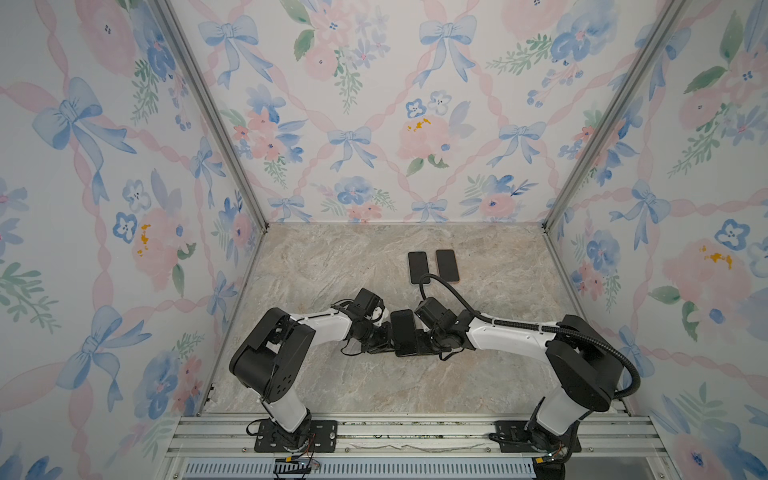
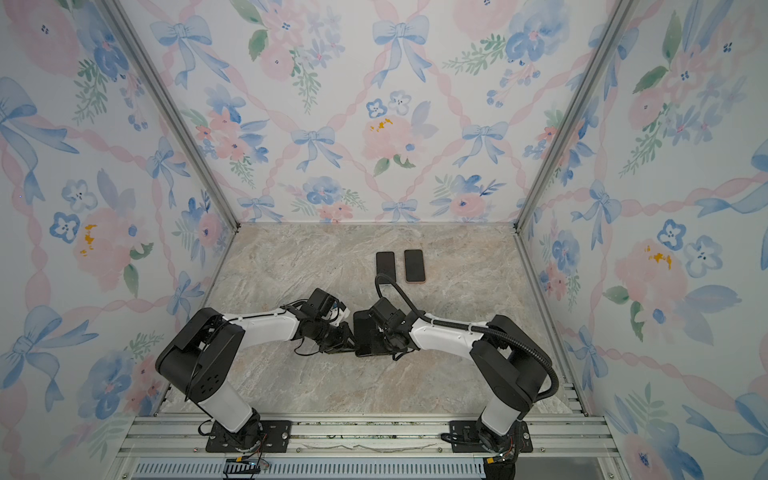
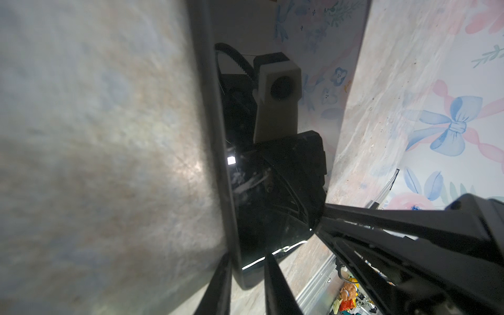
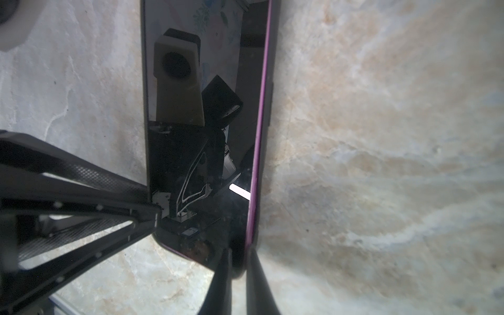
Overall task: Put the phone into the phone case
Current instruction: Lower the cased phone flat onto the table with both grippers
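Partly hidden, phone (image 1: 404, 332) edges are pinched by left gripper (image 3: 246, 268) and right gripper (image 4: 240, 261)

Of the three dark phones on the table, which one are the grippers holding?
The nearest phone, between the left gripper and the right gripper, each shut on one side. The other two phones lie untouched farther back.

Table (image 1: 332, 266): beige-grey marble veining | walls (image 1: 353, 104): white, pink ribbons, blue bows, flowers | phone (image 4: 207, 163): glossy black, purple edge | arms (image 1: 320, 324): white and black
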Available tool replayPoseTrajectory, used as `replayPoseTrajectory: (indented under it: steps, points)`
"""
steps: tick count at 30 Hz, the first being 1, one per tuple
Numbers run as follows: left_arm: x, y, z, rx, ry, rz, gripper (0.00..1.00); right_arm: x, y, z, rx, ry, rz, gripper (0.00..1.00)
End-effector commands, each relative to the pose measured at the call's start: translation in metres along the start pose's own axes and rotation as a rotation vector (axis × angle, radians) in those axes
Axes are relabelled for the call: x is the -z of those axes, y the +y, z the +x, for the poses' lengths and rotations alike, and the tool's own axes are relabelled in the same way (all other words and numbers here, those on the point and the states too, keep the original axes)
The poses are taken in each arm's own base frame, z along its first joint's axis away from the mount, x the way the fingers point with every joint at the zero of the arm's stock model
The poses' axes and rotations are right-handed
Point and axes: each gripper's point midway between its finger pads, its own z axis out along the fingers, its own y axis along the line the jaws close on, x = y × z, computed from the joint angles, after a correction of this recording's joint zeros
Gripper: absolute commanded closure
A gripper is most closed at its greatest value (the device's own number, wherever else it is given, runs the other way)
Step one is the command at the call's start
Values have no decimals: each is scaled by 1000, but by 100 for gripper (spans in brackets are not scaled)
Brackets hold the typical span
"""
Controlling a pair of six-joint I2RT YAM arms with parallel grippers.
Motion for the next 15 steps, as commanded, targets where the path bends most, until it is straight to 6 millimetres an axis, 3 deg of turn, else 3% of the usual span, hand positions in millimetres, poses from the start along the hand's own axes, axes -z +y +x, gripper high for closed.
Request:
replayPoseTrajectory:
  steps: [1,9,15]
  points:
    - [-6,18,5,22,19,-60,76,-50,-44,78,18,238,142,89]
    - [-5,16,1,16,12,-54,76,-56,-37,82,-37,245,59,90]
    - [-6,17,0,19,15,-55,76,-42,-28,68,-50,207,-4,90]
